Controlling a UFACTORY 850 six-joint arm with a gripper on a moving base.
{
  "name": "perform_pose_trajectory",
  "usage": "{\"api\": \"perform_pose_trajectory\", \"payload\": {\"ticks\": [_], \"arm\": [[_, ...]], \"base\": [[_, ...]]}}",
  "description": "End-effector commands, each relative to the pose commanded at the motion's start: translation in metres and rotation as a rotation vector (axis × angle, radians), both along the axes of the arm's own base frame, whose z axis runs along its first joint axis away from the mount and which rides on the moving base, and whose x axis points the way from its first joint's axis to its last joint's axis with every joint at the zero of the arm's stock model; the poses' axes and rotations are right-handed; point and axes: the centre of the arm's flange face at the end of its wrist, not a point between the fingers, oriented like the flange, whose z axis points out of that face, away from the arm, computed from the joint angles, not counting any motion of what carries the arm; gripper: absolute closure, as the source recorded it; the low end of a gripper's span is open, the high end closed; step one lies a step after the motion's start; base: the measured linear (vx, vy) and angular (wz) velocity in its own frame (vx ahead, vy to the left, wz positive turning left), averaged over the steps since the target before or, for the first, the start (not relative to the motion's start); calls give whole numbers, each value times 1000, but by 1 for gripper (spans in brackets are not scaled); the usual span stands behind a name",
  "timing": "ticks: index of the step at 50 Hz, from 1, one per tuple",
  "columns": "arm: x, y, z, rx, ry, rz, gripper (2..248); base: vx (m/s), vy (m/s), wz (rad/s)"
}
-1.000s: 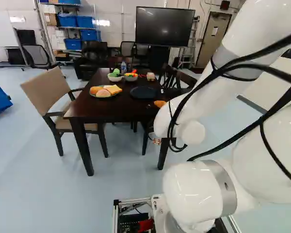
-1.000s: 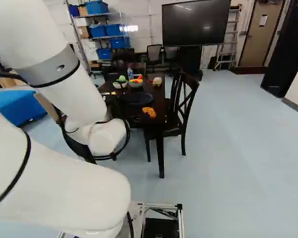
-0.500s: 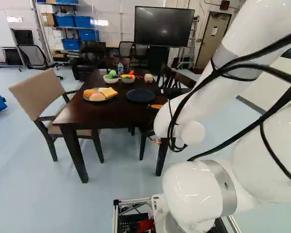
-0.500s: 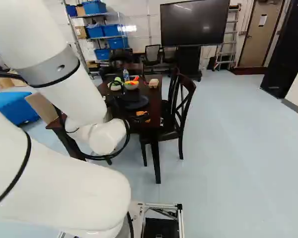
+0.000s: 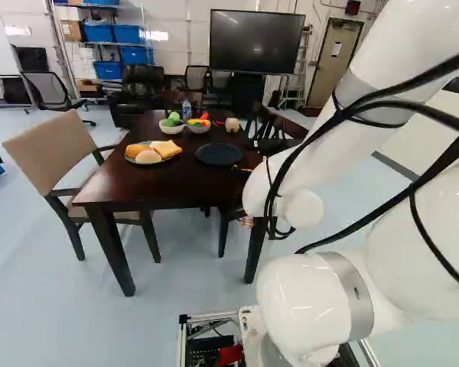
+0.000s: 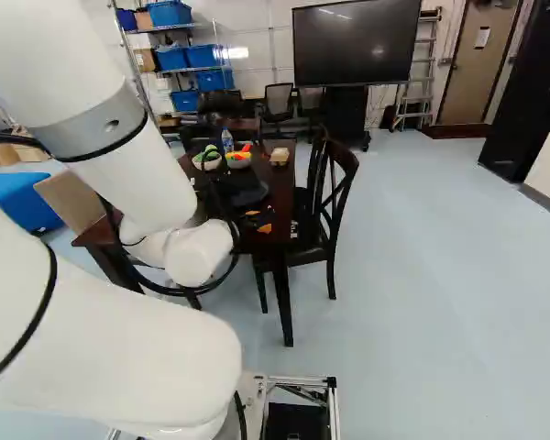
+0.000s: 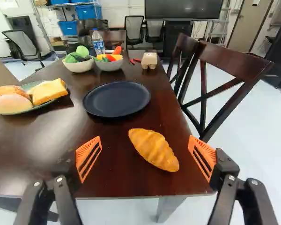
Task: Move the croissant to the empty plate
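Your gripper (image 6: 269,223) has its jaws spread wide, their slotted orange pads (image 7: 198,144) facing each other well apart. In the wrist view you see the croissant (image 7: 153,149) between those jaws, with clear table to either side of it before the pads; neither one touches it. It sits closer to the jaw on the chair side than to the other.

It is a warm golden orange, lighter along its raised ridges and browner in the folds. You can make out the bands running across its plump body. It lies flat on the dark wooden table (image 7: 107,180), set on a slant: one end tapers toward the plate, while the blunter end points toward the chair-side jaw and the table's near edge. How far the jaws stand above it, you cannot tell.

Ahead of the jaws, past the croissant and apart from it, you have the dark blue plate (image 7: 116,99). Ahead and out beyond the other jaw is a green plate (image 7: 43,107) with bread (image 7: 49,91) on it. Farther ahead, beyond the dark blue plate, stand two bowls (image 7: 109,65) of colorful food. Outside the chair-side jaw and ahead of it, you see the wooden chair (image 7: 203,96) beside the table.
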Motion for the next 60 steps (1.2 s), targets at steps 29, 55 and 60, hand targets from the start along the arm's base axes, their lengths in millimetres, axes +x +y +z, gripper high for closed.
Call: {"api": "perform_pose_trajectory", "payload": {"ticks": [29, 55, 60], "arm": [[0, 0, 0, 0, 0, 0, 3], [5, 0, 13, 0, -23, 0, 3], [9, 0, 16, 0, -8, 0, 3]], "base": [[0, 0, 0], [0, 0, 0], [0, 0, 0]]}}
